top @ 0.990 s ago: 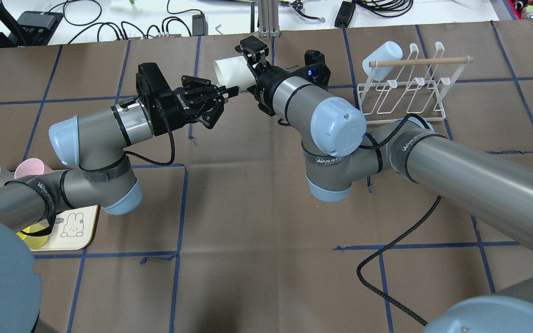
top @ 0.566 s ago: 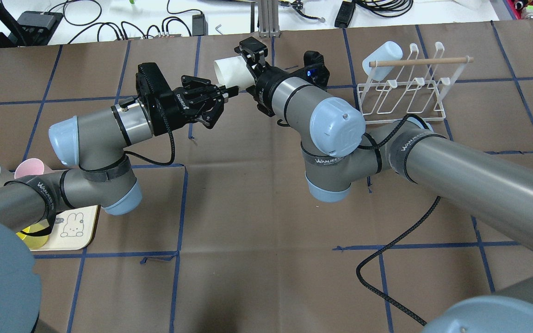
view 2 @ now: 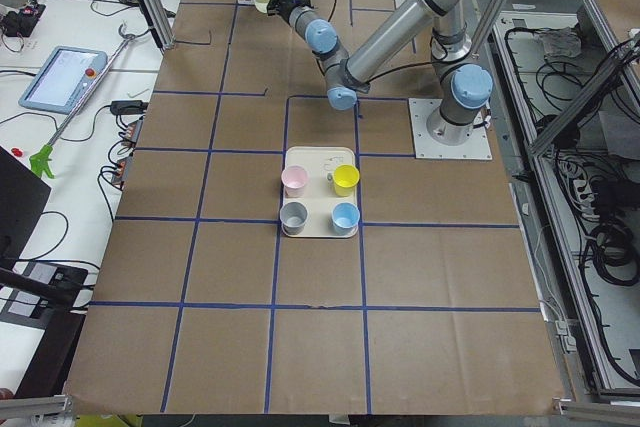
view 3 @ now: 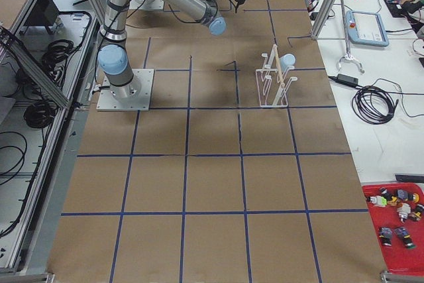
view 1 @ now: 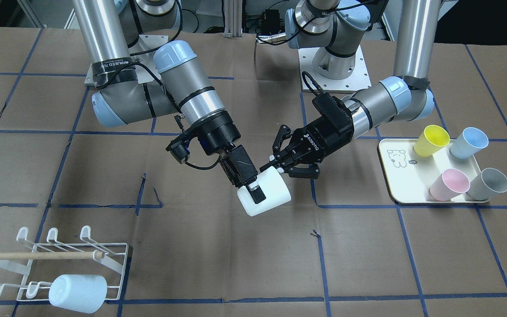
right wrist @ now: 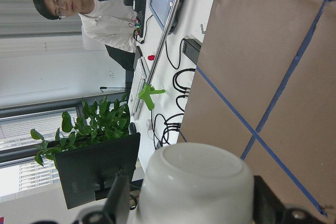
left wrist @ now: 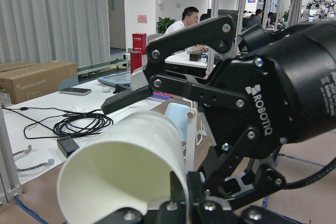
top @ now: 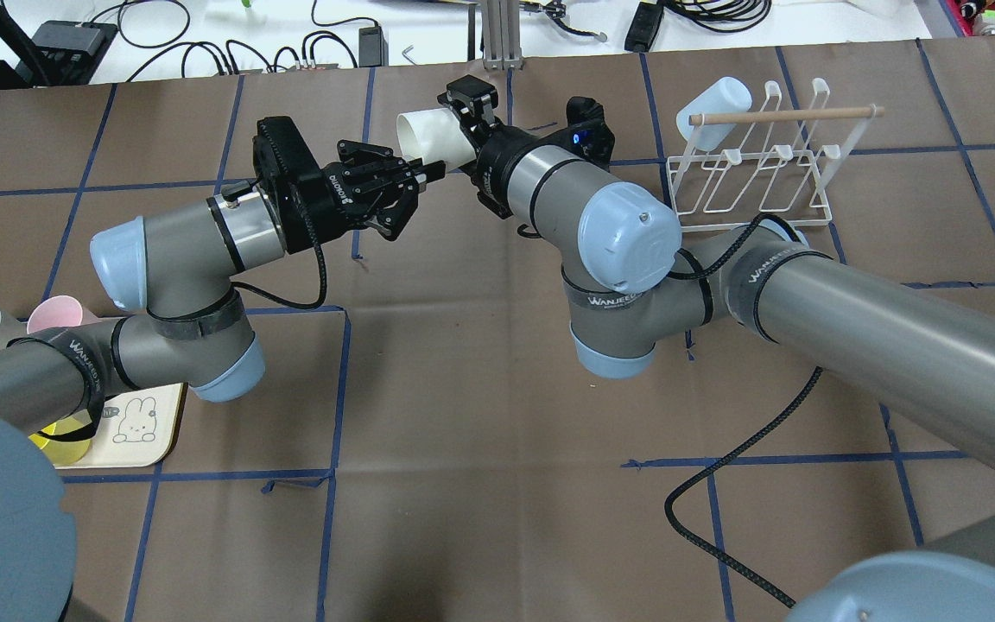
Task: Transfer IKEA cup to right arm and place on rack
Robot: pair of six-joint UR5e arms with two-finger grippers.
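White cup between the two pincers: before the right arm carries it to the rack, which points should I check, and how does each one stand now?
1. Right pincer grips the white cup: ok, one finger sits on each side near its base.
2. Left pincer is off the cup: cannot tell, its fingertips sit at the rim.
3. Cup is clear of the table: ok, it is held in the air on its side.
4. Rack has free prongs: ok, only a pale-blue cup hangs at one end.
5. Way to the rack: ok, nothing stands between in the front view.
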